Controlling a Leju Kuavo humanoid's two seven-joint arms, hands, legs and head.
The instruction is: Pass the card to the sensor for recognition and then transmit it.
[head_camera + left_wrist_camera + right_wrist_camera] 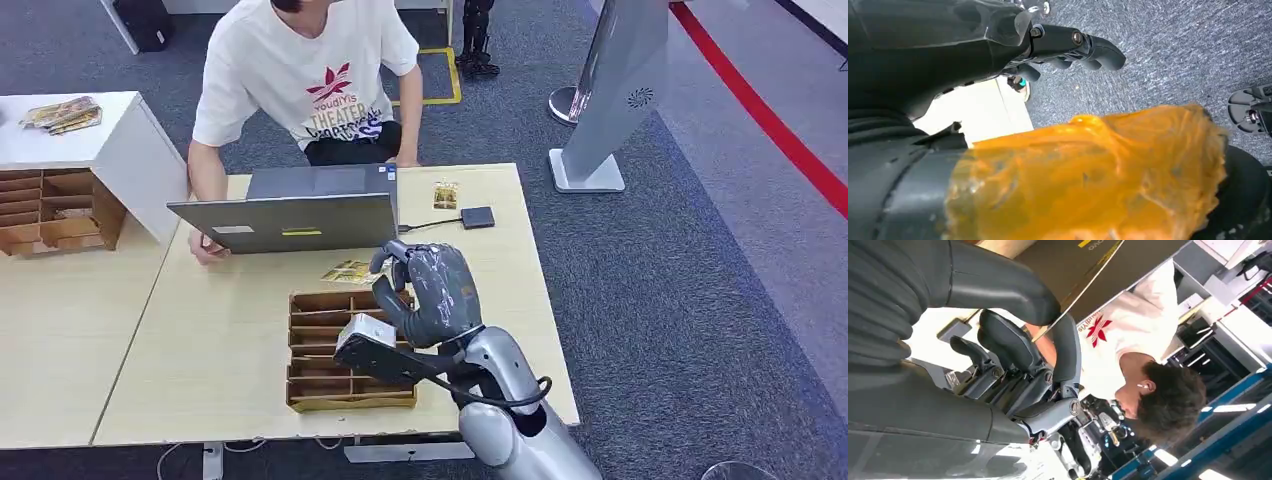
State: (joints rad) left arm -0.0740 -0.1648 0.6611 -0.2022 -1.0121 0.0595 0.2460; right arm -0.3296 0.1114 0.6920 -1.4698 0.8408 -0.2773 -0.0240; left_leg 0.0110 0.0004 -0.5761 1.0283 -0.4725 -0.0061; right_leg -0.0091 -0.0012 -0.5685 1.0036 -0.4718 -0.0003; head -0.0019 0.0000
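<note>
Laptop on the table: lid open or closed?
Open. The laptop lid stands raised, its back facing the robot, and the person sits behind it.

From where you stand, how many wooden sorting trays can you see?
2: one tray on the table below the right hand, another under the white shelf at left, cut off by the picture's edge.

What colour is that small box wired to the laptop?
Dark grey, nearly black small box; the head view shows it best.

Centre frame, a pale wooden surface carries a brown wooden slotted organiser and a grey laptop. The person's white T-shirt bears a red flower print. Blue-grey carpet shows a red stripe at upper right.
</note>
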